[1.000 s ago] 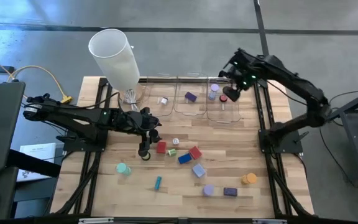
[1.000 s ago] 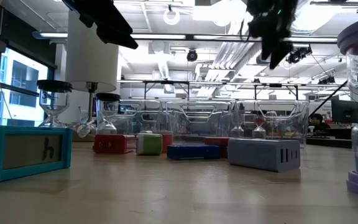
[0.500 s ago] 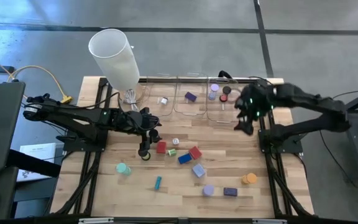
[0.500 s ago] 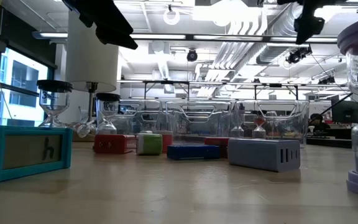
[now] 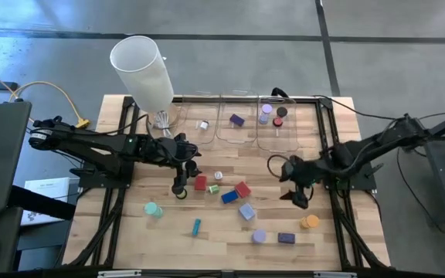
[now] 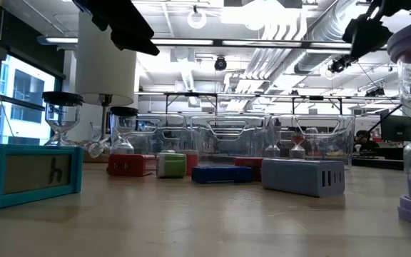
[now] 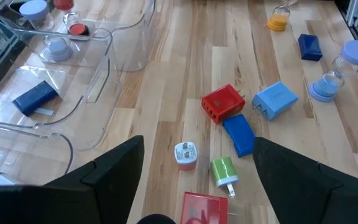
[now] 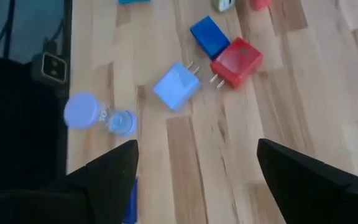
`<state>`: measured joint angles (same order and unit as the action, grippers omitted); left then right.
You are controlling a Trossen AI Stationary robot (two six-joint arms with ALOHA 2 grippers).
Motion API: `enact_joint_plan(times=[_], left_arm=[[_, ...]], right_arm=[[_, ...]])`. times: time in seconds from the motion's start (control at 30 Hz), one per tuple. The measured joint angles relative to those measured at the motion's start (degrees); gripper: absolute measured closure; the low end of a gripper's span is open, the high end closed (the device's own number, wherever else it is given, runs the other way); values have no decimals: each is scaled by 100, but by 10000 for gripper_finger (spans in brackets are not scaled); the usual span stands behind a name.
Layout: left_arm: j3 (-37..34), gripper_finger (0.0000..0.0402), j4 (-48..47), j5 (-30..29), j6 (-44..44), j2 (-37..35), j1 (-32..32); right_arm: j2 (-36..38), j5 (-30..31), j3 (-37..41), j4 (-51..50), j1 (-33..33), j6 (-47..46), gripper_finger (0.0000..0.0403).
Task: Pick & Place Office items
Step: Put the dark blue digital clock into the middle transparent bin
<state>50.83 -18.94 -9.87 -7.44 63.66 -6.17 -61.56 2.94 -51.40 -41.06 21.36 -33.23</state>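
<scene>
- Two arms are in view; the right gripper (image 5: 295,193) has been swung from the clear bins (image 5: 276,143) down to mid-table, fingers apart, nothing held.
- The left gripper (image 5: 181,184) is unchanged, fingers apart over the red block (image 5: 200,183).
- Another pick is judged next; the orange sand timer lies nearby, other office items scattered.

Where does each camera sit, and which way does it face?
High: above, facing down; both arms, left end effector, right end effector.
Low: table height, facing the clear bins.
Left wrist: past its fingers to a red block.
Right wrist: past its fingers.
Both wrist views share the red block.
</scene>
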Motion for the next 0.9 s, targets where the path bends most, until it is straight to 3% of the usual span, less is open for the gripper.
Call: enact_joint_plan(times=[0.23, 0.4, 0.53, 0.9], left_arm=[[0, 108, 34, 0, 11, 0, 0], [0, 108, 33, 0, 11, 0, 0], [0, 108, 56, 0, 11, 0, 0], [0, 108, 224, 0, 9, 0, 0]], right_arm=[[-731, 290, 11, 334, 350, -114, 86], [-1283, -87, 6, 752, 823, -568, 87], [-1579, -190, 9, 462, 1099, -1077, 96], [-2160, -412, 4, 729, 1380, -1785, 138]])
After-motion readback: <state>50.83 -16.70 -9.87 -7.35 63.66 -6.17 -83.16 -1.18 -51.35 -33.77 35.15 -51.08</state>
